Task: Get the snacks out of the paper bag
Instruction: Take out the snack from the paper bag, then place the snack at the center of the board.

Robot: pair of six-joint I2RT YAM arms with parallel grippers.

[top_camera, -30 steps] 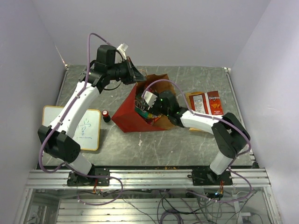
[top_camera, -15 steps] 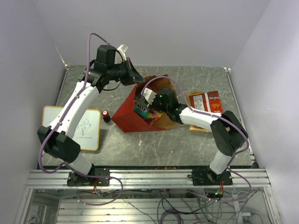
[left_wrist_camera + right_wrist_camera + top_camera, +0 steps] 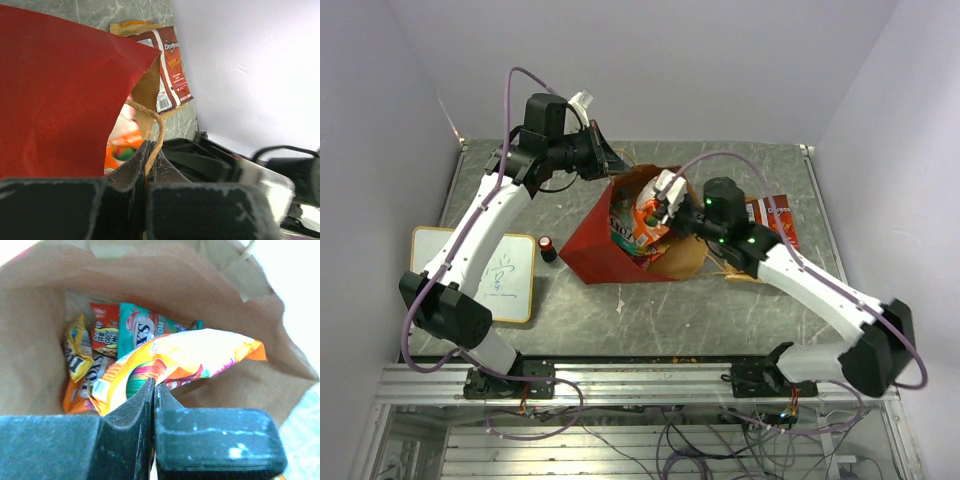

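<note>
**A:** Item one, the paper bag (image 3: 595, 240). Where does it sit?

**B:** Mid-table (image 3: 740, 170), red outside, brown kraft inside (image 3: 40, 340). Its mouth gapes towards the right arm. In the left wrist view its red wall (image 3: 60, 90) fills the upper left of the frame.

**A:** Contents?

**B:** Several glossy packets.
- One multicoloured packet (image 3: 185, 357), orange-edged, lies across the opening. In the top view it shows at the mouth (image 3: 645, 215).
- Deeper in are a yellow candy packet (image 3: 77, 352) against the left wall, a red packet (image 3: 105, 327) and a teal-green packet (image 3: 142, 325) side by side.
- More wrappers lie beneath, too overlapped to list.

**A:** Anything already outside?

**B:** One chip bag (image 3: 775, 215), red-orange, flat on the table just right of the paper bag, partly under the right arm. The left wrist camera sees it past the bag's rim (image 3: 167, 65).

**A:** Tools?

**B:** The right gripper (image 3: 152, 390) is at the bag's mouth, jaws pressed together on the near edge of the multicoloured packet. The left gripper (image 3: 148, 155) is at the far rim of the bag, jaws pinched on a cord handle (image 3: 159, 130) that loops up from between them.

**A:** Surroundings?

**B:** A yellow-framed whiteboard (image 3: 475, 270) is at the table's left edge, well apart from the bag. A small red-and-black cylinder (image 3: 548, 247) stands upright between the whiteboard and the bag, near the bag's left corner.
</note>
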